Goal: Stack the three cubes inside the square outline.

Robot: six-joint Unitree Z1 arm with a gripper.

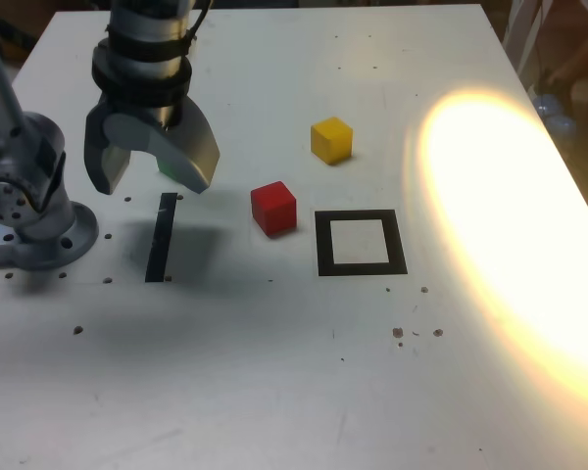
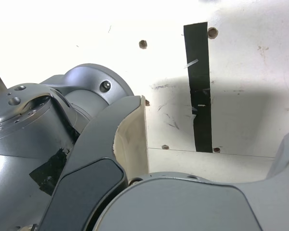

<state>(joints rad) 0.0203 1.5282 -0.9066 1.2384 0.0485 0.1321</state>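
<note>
The claw [image 1: 155, 176] hangs above the counter [image 1: 372, 372] near the exterior view's left side, its jaws spread apart with nothing between them. It points downward, and a soft shadow lies on the counter under it, beside the black strip [image 1: 162, 238]. The arm's base [image 1: 47, 235] stands at the exterior view's left edge, just beside that strip.

The green cube [image 1: 169, 169] is mostly hidden behind the claw in the exterior view; only a small part of it shows. The red cube [image 1: 274, 209] rests on the counter between the strip and the square outline [image 1: 400, 245], nearer the outline. The yellow cube [image 1: 331, 140] rests farther back, toward the exterior view's top, behind the red one and apart from it. All three cubes are separate, and none is in the outline, whose white centre is bare.

A bright patch of light [image 1: 510, 215] spreads over the exterior view's right side of the counter, beyond the outline.

In the wrist view, the strip lies flat on the counter between the two sides of the claw, with small holes [image 2: 143, 44] in the surface around it. No cube shows in that view.
</note>
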